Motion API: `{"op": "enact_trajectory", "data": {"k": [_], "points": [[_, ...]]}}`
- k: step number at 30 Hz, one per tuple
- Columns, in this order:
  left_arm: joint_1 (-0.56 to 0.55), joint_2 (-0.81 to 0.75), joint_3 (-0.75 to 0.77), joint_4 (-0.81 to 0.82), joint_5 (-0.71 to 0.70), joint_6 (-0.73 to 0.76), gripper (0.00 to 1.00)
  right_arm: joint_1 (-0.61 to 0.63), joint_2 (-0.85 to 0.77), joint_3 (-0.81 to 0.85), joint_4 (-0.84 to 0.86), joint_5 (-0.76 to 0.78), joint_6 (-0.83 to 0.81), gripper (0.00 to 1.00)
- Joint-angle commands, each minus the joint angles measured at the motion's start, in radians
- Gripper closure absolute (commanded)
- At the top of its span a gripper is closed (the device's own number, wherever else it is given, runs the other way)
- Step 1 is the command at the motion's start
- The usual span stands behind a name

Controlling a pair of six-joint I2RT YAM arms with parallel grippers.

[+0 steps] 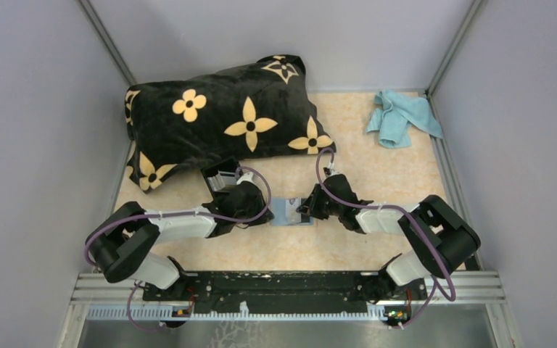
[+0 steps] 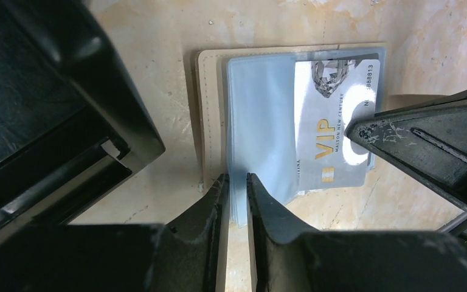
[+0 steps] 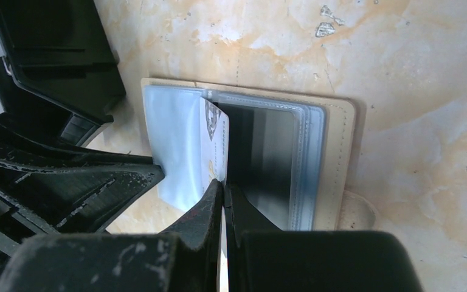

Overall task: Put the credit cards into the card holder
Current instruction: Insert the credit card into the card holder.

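White links (image 1: 185, 225), black joints (image 1: 127, 254), purple cables (image 1: 318, 172) — scuffed black right claw (image 3: 224, 185)

Flowered black pillow (image 1: 221, 123) lies far left, blue cloth (image 1: 402, 116) far right.

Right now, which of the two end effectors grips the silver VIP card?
The right end effector, shut on the silver VIP card; the left end effector pinches a clear plastic sleeve.

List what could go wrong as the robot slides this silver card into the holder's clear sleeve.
The card is pinched only at its edge by the right fingers, so it may twist or slip. The left fingers grip just the rim of the sleeve; it could pull free and fall shut.
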Motion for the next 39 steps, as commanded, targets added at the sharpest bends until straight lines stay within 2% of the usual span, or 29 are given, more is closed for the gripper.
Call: {"op": "enact_trajectory", "data": {"k": [1, 11, 24, 39], "points": [[-0.012, 0.05, 0.031, -0.066, -0.019, 0.024, 0.78, -0.012, 0.013, -0.014, 0.029, -0.018, -0.001, 1.0], [-0.025, 0.085, 0.06, -0.142, -0.044, 0.022, 0.85, -0.025, 0.01, -0.033, 0.038, -0.047, 0.003, 1.0], [-0.038, 0.13, 0.098, -0.213, -0.072, 0.021, 0.87, -0.025, 0.003, -0.07, 0.079, -0.066, 0.021, 1.0], [-0.038, 0.122, 0.114, -0.348, -0.129, 0.01, 0.85, -0.04, 0.032, -0.172, 0.406, -0.11, 0.095, 1.0]]}}
